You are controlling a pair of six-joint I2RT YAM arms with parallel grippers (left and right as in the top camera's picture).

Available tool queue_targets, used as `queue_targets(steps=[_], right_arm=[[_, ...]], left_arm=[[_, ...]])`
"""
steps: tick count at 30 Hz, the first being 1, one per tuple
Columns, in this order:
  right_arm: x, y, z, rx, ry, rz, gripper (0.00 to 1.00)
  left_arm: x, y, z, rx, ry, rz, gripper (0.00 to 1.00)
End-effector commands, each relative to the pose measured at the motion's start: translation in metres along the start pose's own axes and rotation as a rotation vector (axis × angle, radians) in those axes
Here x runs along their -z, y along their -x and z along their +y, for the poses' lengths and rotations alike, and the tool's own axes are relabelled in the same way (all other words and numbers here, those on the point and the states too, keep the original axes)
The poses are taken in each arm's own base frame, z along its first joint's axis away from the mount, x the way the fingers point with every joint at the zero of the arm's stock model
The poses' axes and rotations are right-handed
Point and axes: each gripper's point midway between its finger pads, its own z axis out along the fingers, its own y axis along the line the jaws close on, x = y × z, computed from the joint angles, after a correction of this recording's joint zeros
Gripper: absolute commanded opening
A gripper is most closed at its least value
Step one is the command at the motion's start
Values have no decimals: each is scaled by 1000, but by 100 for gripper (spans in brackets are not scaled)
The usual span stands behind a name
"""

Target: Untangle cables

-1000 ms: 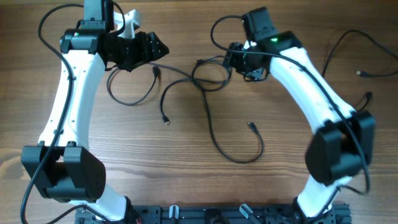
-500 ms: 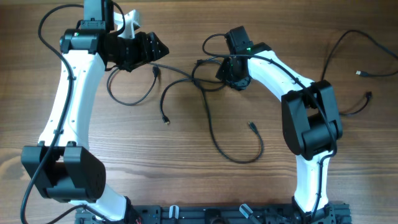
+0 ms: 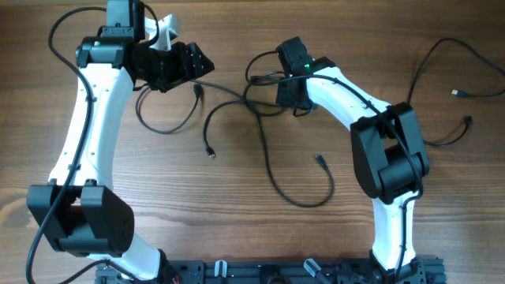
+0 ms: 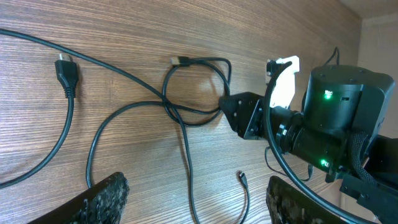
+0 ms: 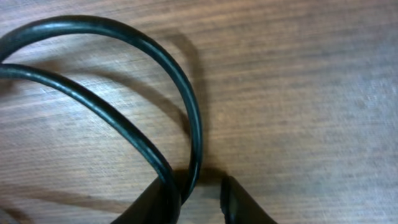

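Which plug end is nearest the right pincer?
The plug ending the small loop beside the right pincer; the rest lie farther off.

Matt wood-grain table (image 3: 237,237); smooth, seemingly rubbery black cables (image 5: 198,124).

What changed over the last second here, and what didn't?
The right gripper swung toward the left arm and came down at the cable loop, its jaws narrowing to either side of it; no firm grip shows yet. The left gripper stayed open and in place, and the cables lie as before.
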Motion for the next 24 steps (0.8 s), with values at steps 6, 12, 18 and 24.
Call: queue_targets(steps=[6,12,18,24], right_arm=[[-12,-39,-9,-164,-22,173,4],[31,-24,21,30,220,216,4],[163,5,55,261,483,3,4],[249,34,23,239,363,-284,4]], left_arm=[[-6,-3,5,18,9,21,74],[-6,-4,5,19,10,23,74],[-6,-4,5,20,10,24,74],[-6,-4,5,20,11,24,75]])
